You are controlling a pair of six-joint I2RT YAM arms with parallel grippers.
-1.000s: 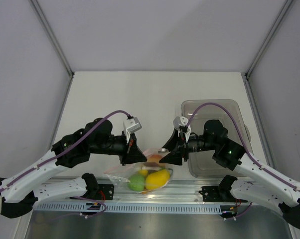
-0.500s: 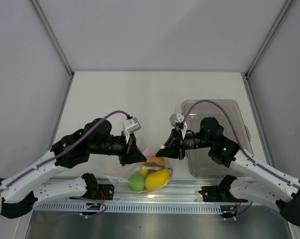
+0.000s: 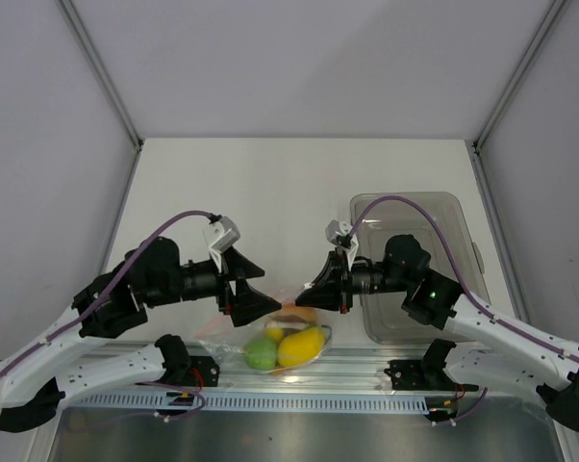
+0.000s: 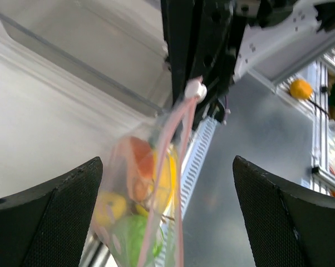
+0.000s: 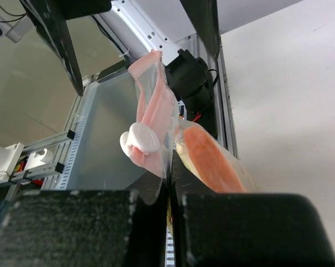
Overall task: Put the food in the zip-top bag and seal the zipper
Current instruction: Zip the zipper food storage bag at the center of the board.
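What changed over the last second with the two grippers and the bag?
The left gripper let go of the zip-top bag, opened wide and drew back leftward. The right gripper closed on the zipper. The bag and the food in it stayed at the near edge.

Bag [image 3: 222,335]: one, clear; pink zipper strip [image 5: 151,105]: one; white slider [image 5: 139,142]: one; food pieces countable inside: four; green fruit [image 3: 262,353] one; big yellow fruit [image 3: 302,346] one; small yellow piece [image 3: 275,333] one; orange piece [image 5: 209,158] one; any more behind these, can't tell; clear bin [image 3: 453,207]: one; grippers: two, left gripper [image 3: 270,291], right gripper [image 3: 307,295]; purple cables: two, left cable [image 3: 174,226], right cable [image 3: 405,200]
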